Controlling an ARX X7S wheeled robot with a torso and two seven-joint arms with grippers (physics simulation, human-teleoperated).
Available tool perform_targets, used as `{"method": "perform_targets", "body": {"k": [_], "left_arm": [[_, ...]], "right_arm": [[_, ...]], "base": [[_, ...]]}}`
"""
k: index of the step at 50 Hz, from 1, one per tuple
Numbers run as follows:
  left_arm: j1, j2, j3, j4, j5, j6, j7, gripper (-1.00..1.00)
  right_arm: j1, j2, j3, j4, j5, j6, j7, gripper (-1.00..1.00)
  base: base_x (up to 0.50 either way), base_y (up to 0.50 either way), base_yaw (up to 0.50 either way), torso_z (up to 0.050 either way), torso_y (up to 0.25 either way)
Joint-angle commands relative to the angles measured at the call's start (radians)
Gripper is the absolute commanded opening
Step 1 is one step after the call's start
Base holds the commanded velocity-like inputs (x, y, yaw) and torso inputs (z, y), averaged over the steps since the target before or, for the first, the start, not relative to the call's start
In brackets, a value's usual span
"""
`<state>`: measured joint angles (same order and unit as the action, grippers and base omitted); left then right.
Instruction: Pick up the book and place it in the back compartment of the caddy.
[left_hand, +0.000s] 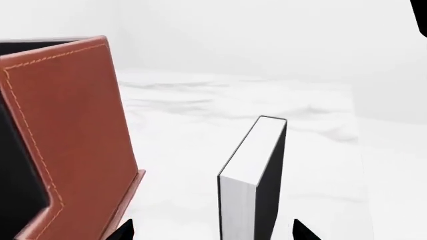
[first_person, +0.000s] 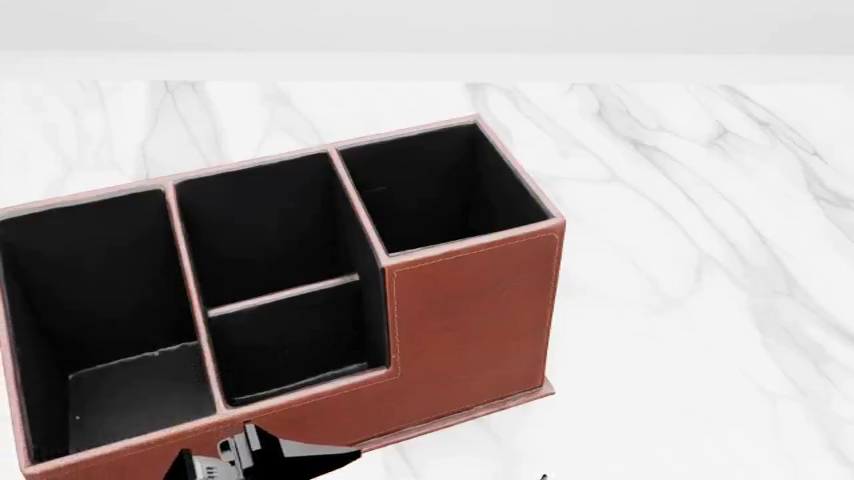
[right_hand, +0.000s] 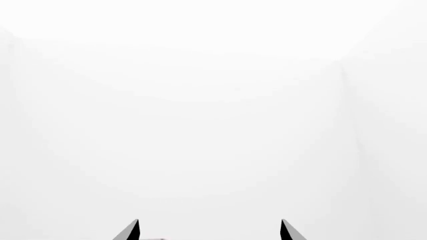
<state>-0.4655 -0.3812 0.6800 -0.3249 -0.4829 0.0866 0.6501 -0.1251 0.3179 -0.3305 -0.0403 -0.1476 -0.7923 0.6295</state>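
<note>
Since the big reddish-brown stitched-leather caddy (first_person: 454, 300) fills my head view on the white marble tabletop (first_person: 694, 250), I watch its wall while reaching. Just beside it, apart, the small thick black hardcover book (left_hand: 253, 175) stands upright: stiff, probably light, smooth-covered, best pinched across both covers. My left gripper (left_hand: 213, 231) is spread wide short of it, holding nothing; my right gripper (right_hand: 208, 230) gapes empty.

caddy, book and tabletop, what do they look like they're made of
The caddy looks like reddish-brown leather with pale stitching along its edges and a matte black lining. The book seems a hardcover: black cover, white paper page edges. The tabletop looks like polished white marble with grey veins.
</note>
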Motion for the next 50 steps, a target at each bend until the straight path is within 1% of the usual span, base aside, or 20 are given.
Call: {"method": "perform_targets", "body": {"k": [1, 7, 26, 50], "left_arm": [[-0.022, 0.036, 0.02, -0.049, 0.016, -0.001, 0.009, 1.0], [-0.026, 0.053, 0.027, -0.063, 0.016, 0.003, 0.015, 1.0], [-0.034, 0.064, 0.056, -0.028, 0.033, -0.025, 0.0, 1.0], [-0.079, 0.115, 0.071, -0.106, 0.044, -0.032, 0.003, 1.0]], "right_arm": [[0.001, 0.004, -0.003, 0.0, 0.001, -0.001, 0.004, 1.0], [0.0, 0.006, -0.004, -0.004, 0.002, 0.001, 0.006, 1.0], [-0.001, 0.012, -0.008, -0.008, 0.0, 0.001, 0.014, 1.0], [-0.007, 0.019, -0.013, -0.02, -0.002, 0.001, 0.023, 1.0]], "base": [[0.0, 0.0, 0.0, 0.0, 0.0], [0.0, 0.0, 0.0, 0.0, 0.0], [0.0, 0.0, 0.0, 0.0, 0.0], [0.0, 0.0, 0.0, 0.0, 0.0]]}}
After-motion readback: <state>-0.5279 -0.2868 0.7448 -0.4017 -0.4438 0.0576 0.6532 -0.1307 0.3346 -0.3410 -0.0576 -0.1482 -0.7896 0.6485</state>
